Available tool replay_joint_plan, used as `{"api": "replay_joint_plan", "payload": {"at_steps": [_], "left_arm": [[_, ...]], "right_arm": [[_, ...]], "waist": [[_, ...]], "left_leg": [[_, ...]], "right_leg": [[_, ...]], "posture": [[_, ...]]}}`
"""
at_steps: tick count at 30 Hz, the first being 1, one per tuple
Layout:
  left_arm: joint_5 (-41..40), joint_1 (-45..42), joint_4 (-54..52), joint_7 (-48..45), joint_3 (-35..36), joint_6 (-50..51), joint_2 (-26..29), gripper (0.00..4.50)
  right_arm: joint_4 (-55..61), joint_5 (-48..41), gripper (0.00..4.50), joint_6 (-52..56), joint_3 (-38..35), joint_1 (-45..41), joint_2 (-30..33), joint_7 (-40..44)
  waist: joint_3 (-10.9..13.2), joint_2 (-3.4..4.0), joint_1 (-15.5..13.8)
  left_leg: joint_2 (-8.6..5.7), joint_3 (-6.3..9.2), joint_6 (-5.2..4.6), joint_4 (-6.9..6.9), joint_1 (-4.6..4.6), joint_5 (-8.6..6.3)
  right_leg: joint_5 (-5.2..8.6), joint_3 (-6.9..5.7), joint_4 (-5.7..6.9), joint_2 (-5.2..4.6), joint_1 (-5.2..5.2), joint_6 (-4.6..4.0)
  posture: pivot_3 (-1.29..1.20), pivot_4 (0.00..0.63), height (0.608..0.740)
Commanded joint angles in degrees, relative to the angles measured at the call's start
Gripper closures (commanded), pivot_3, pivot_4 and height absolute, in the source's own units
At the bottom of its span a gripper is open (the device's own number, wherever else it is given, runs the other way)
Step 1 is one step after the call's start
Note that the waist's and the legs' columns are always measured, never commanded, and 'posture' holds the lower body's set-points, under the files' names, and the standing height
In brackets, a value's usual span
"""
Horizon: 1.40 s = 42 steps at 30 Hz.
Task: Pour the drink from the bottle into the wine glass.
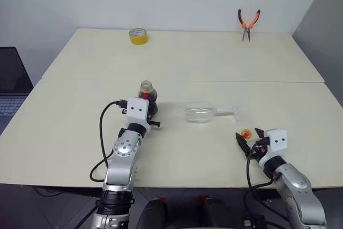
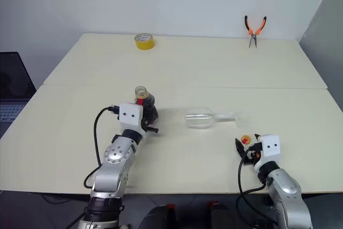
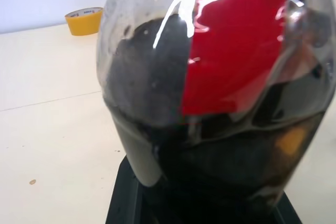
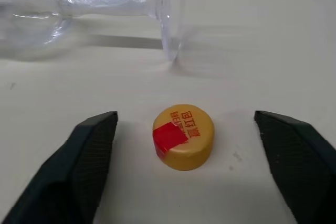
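Right up close: the bottle (image 3: 210, 93), clear plastic with a red label (image 3: 236, 40), dark drink (image 3: 231, 171) pooled in its lower half. Black fingers (image 3: 123, 203) flank its base. The yellow tape roll (image 3: 84, 20) rests on the pale table (image 3: 52, 129), upper left.

1. I see a yellow tape roll (image 1: 138, 36) lying flat at far edge of the surface (image 1: 177, 57), left of centre.
2. Orange-handled pliers (image 1: 248, 24) at far right, by the wall.
3. Laptop (image 1: 10, 87) off the surface's left side, partly cut off.
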State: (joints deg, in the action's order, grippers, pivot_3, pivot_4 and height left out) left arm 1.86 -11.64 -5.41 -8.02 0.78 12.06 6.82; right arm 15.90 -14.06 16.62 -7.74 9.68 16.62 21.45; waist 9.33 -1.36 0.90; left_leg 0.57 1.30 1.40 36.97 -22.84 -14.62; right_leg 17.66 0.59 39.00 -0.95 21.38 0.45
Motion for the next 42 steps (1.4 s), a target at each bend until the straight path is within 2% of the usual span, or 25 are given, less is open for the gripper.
{"api": "replay_joint_plan", "payload": {"at_steps": [1,3,4,7,12,15,20,25,33,42], "left_arm": [[-0.7,-1.4,-2.5,0.2,0.5,-1.5,0.3,3.82],[-1.1,-1.8,-2.2,0.3,0.9,-1.2,0.3,3.82],[-1.5,-2.1,-1.9,0.2,1.2,-0.7,0.2,3.82],[-3.7,-4.5,1.3,0.8,4.2,0.5,0.7,3.82],[-5.2,-6.7,4.6,0.3,5.9,1.0,1.5,3.82],[-6.4,-10.3,9.5,0.2,7.9,0.5,3.0,3.82],[-7.3,-15.3,17.5,0.6,10.4,-2.3,5.3,3.82],[-8.3,-19.8,25.0,0.3,11.8,-5.2,6.0,3.82],[-9.4,-25.8,35.5,-0.3,13.0,-10.1,6.4,3.82],[-9.6,-30.0,45.7,-2.2,12.9,-14.4,7.4,3.82]], "right_arm": [[1.3,-1.3,0.0,2.5,-0.8,1.6,1.4,1.1],[3.2,-2.1,0.0,1.8,-1.3,3.1,2.4,2.2],[4.4,-1.2,0.0,-2.2,-2.0,3.8,2.8,2.7],[15.3,-5.0,0.0,-6.0,-4.3,3.5,1.4,2.0],[23.0,-5.8,0.0,-1.0,1.5,1.9,3.2,3.1],[26.3,-9.7,0.0,7.3,6.4,-5.7,4.8,3.5],[24.2,-9.7,0.0,14.0,12.5,-14.9,8.3,6.2],[20.5,-9.0,0.0,14.5,16.5,-20.0,7.1,6.9],[17.4,-6.8,0.0,13.6,20.9,-23.4,4.1,6.3],[17.9,-6.0,0.0,14.1,21.3,-22.8,3.2,6.2]], "waist": [[0.0,-0.02,-0.3],[0.0,-0.01,-0.6],[0.0,-0.01,-0.7],[0.1,0.08,-0.8],[0.0,0.05,-0.6],[0.1,0.02,-0.6],[0.1,-0.1,-0.8],[0.2,-0.21,-0.9],[0.2,-0.28,-0.8],[0.2,-0.29,-0.8]], "left_leg": [[0.0,0.0,0.0,0.0,0.0,0.0],[0.0,0.01,0.0,-0.01,0.0,0.0],[0.01,0.02,0.0,-0.02,0.0,0.0],[0.01,0.04,0.0,-0.02,-0.05,0.0],[0.08,0.04,0.01,-0.01,0.0,0.0],[0.06,0.03,0.02,0.01,-0.02,0.01],[0.07,0.17,0.02,0.0,-0.01,0.01],[-0.07,0.11,0.03,0.07,-0.12,0.02],[-0.06,0.16,0.02,0.11,-0.08,0.02],[-0.07,0.13,0.04,0.11,-0.08,0.03]], "right_leg": [[0.0,0.0,0.0,0.0,0.0,0.0],[0.0,-0.01,0.0,0.0,0.01,0.0],[0.0,-0.03,0.0,0.0,0.02,0.0],[0.0,-0.05,0.0,0.01,0.06,0.0],[0.04,-0.05,0.03,0.1,0.02,0.08],[0.0,-0.04,0.03,0.09,0.04,0.01],[0.0,-0.2,0.01,0.1,0.01,0.0],[0.0,-0.17,-0.04,-0.08,0.04,0.0],[-0.01,-0.24,0.08,-0.09,0.05,0.01],[-0.01,-0.22,0.05,-0.11,0.05,0.01]], "posture": [[0.0,0.15,0.74],[0.0,0.15,0.74],[0.0,0.15,0.74],[0.0,0.15,0.74],[0.0,0.15,0.74],[0.0,0.15,0.74],[0.0,0.15,0.74],[0.0,0.15,0.74],[0.0,0.15,0.74],[0.0,0.15,0.74]]}}
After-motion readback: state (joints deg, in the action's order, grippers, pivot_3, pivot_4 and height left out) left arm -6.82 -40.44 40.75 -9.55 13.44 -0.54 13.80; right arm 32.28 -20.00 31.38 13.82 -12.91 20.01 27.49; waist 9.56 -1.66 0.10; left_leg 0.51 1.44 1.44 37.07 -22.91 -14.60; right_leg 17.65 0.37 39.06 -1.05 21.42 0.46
